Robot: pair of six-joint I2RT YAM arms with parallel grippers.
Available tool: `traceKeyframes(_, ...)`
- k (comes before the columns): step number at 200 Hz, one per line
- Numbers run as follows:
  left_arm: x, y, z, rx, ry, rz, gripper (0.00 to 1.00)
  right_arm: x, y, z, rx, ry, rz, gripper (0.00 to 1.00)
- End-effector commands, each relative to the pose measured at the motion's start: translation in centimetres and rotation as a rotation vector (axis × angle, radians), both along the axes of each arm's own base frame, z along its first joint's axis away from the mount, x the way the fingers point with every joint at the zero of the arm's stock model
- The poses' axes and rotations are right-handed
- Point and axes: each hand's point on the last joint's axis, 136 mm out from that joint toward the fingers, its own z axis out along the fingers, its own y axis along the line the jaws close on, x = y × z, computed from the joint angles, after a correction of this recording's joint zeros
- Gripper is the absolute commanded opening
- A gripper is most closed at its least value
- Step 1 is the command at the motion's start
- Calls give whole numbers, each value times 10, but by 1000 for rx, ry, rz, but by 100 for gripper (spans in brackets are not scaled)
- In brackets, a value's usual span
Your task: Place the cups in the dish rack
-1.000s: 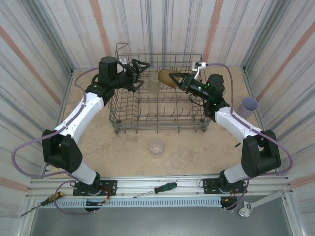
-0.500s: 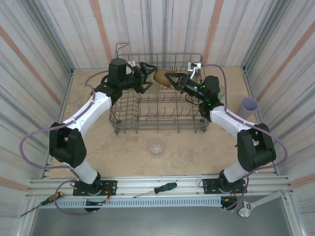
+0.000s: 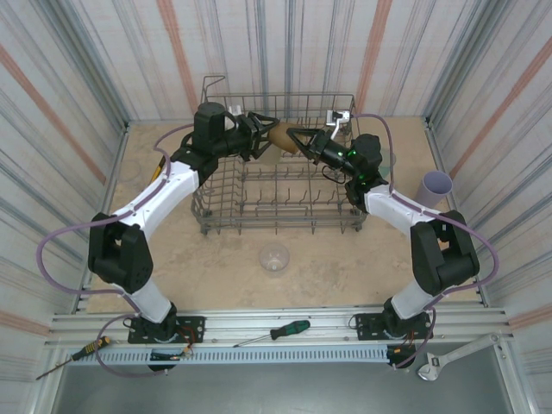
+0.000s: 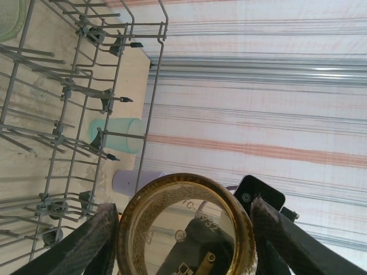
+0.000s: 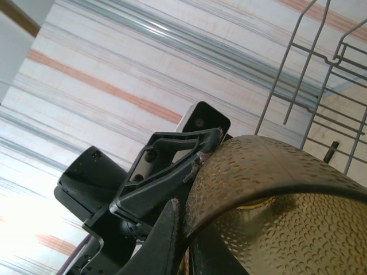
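Amber cup point(image 3: 279, 135) in right hand point(image 3: 294, 136) above dish rack point(image 3: 276, 226)

Amber cup point(image 5: 252, 160): glossy, dimpled plstc.

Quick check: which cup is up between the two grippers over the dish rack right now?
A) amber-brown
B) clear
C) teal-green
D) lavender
A: the amber-brown cup is held above the dish rack by the right gripper, and the jaws of the left gripper flank its base in the left wrist view.
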Motion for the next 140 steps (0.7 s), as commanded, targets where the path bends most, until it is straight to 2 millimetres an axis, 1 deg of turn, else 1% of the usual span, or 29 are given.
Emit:
traceKeyframes(1,-5,-11,8,-24,-39,-42,54,-4,7,14,22,-36,45,0)
traceKeyframes(20,-4,-11,6,-29,-36,-43,46,-4,7,16,24,-37,45,0)
traceKeyframes(36,-2,-12,6,-34,-39,-44,36,-4,6,16,23,-36,46,0)
traceKeyframes(48,-1,-13,6,-37,-44,-43,27,-4,6,16,21,-37,46,0)
traceKeyframes(70,1,-14,7,-41,-50,-46,6,-2,4,13,17,-25,39,0)
traceKeyframes(78,2,-15,7,-42,-53,-47,0,-1,4,13,16,-22,38,0)
traceKeyframes(101,3,-17,6,-48,-51,-52,0,1,5,12,16,-18,37,0)
traceKeyframes(124,4,-19,9,-58,-57,-59,0,3,6,12,19,-15,37,0)
traceKeyframes(134,4,-20,9,-62,-48,-65,14,4,7,13,23,-17,38,0)
traceKeyframes(140,4,-21,9,-65,-45,-69,20,5,6,13,25,-16,35,0)
